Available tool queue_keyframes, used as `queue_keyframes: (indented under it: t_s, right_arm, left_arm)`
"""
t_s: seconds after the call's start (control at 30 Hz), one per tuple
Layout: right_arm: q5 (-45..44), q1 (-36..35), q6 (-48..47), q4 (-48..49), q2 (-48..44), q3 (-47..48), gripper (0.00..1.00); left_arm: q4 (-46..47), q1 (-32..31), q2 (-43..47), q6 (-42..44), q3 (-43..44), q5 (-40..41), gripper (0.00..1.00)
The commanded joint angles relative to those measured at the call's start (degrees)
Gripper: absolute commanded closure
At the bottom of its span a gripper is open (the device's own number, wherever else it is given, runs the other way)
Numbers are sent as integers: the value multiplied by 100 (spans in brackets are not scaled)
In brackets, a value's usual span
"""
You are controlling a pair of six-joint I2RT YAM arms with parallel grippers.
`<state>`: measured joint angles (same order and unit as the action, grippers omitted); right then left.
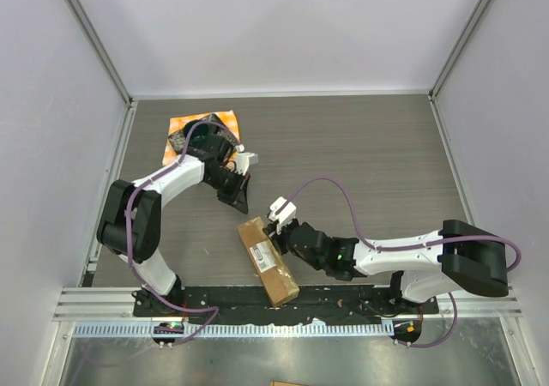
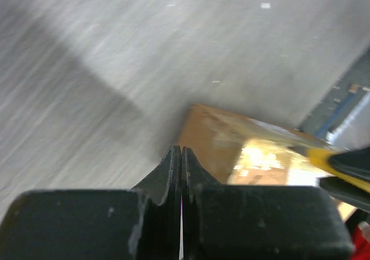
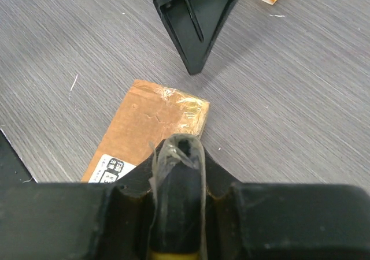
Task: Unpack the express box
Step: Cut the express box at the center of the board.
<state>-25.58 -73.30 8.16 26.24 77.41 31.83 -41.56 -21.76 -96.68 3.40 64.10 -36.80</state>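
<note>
left pincer (image 1: 239, 201) shut empty, right pincer (image 3: 179, 158) clamps black yellow-ended tool (image 3: 176, 211) over oblong brown cardboard express box (image 1: 268, 262); unbraced box could skid under it.

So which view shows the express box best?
Top external: the whole express box shows, with its label facing up. The right wrist view catches only its taped end and a corner of the label. The left wrist view gives one blurred end.
</note>
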Motion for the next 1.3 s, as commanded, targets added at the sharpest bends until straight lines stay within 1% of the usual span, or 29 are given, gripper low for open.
queue_keyframes:
  t_s: [0.0, 0.17, 0.3, 0.33, 0.4, 0.43, 0.47, 0.53, 0.63, 0.7, 0.77, 0.9, 1.0, 1.13, 1.27]
  right_arm:
    - [-254, -211, 300, -690, -112, -11, 99]
    - [-316, -255, 291, -805, -156, 51, 99]
    - [-360, -255, 81, -682, 2, 130, 99]
    - [-386, -255, -76, -534, 46, 139, 99]
    - [-360, -220, -288, -383, 187, 217, 99]
    - [-229, -133, -420, -331, 239, 270, 99]
    - [-158, -54, -473, -321, 362, 340, 99]
    - [-9, 61, -587, -182, 468, 481, 99]
    - [246, 315, -763, -102, 652, 709, 99]
    - [396, 474, -790, -40, 766, 824, 99]
    - [545, 649, -1018, 48, 837, 903, 99]
    - [660, 843, -1124, 136, 987, 1035, 99]
    - [686, 879, -1106, 206, 1005, 1035, 99]
    - [669, 870, -984, 302, 978, 948, 99]
    - [721, 870, -878, 382, 987, 868, 99]
  left_arm:
    - [298, 163, 132, 100, -151, 1104, 100]
    - [298, 154, 211, 108, -196, 1140, 100]
    - [8, 207, 308, 73, 268, 833, 100]
    - [-114, 207, 352, 73, 375, 754, 98]
    - [-212, 216, 457, 64, 637, 508, 86]
    - [-299, 225, 475, 56, 718, 420, 69]
    - [-352, 233, 475, 56, 805, 297, 62]
    - [-449, 234, 449, 73, 973, -19, 52]
    - [-642, 242, 335, 266, 921, -389, 49]
    - [-948, 242, 212, 591, 912, -626, 49]
    - [-1047, 242, 141, 732, 851, -566, 49]
    - [-1029, 505, 97, 855, 815, -451, 49]
    - [-1117, 576, 62, 925, 833, -451, 49]
    - [-907, 576, 88, 856, 570, -434, 48]
    - [-635, 550, -70, 777, 367, -451, 47]
